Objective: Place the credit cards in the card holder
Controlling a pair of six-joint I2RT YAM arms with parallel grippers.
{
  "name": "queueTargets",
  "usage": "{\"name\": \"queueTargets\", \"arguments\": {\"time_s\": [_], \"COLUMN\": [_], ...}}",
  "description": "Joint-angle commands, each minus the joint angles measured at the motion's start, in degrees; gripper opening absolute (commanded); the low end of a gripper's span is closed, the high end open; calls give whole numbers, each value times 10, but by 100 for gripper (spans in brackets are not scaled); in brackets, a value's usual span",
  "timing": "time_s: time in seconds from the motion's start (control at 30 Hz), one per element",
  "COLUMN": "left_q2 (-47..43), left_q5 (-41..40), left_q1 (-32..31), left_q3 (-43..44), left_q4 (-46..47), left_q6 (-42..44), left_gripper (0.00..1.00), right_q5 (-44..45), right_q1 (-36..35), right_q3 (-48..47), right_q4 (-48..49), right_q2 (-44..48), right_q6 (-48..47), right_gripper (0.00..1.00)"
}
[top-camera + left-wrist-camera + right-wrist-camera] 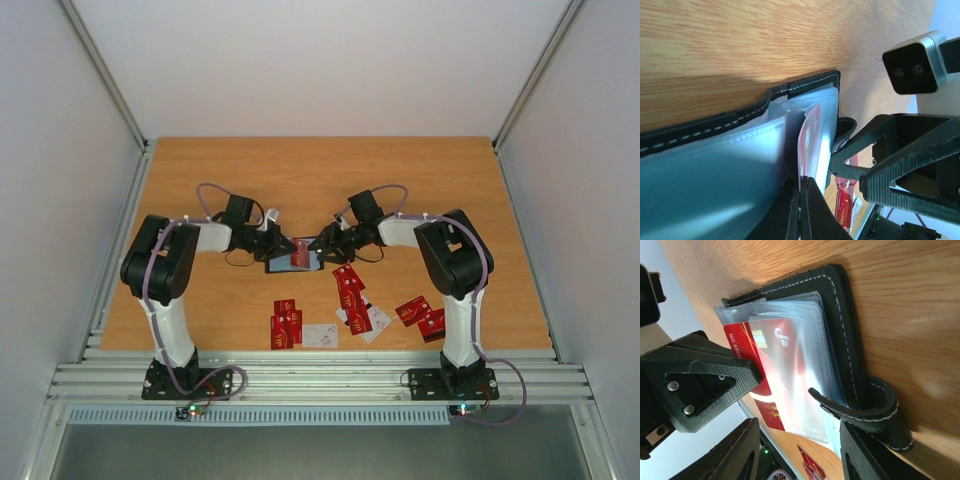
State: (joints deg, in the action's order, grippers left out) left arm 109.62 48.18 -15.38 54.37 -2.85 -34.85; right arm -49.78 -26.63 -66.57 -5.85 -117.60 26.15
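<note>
The black card holder (292, 264) lies open at the table's middle, its clear sleeves (810, 340) fanned out and its snap tab (870, 412) curling up. My left gripper (800, 181) is shut on the near edge of a red credit card (809, 132). That card (767, 342) sits partly inside a clear sleeve. My right gripper (800, 452) hangs just over the holder's tab end, jaws apart, with the sleeves and tab between the fingers and nothing pinched. Several more red credit cards (349, 281) and a few white ones (320, 335) lie loose nearer the arm bases.
Loose cards (421, 316) lie in three groups: front centre (287, 324), right of centre (362, 316) and beside the right arm. The two grippers (305, 247) nearly meet over the holder. Metal frame posts (105, 90) and pale walls bound the wooden table (320, 170).
</note>
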Motion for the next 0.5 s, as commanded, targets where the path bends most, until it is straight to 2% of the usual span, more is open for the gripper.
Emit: {"name": "queueTargets", "arguments": {"time_s": [0.0,0.47], "left_q2": [32,54], "left_q5": [11,0], "left_q1": [-12,-24], "left_q3": [-10,-15], "left_q4": [50,100], "left_q6": [-46,-100], "left_gripper": [1,4], "right_q5": [19,21], "right_q1": [-2,-2], "right_q3": [8,4], "right_q4": [-2,-1], "right_q2": [18,18], "right_q6": [0,4], "right_gripper": [45,45]}}
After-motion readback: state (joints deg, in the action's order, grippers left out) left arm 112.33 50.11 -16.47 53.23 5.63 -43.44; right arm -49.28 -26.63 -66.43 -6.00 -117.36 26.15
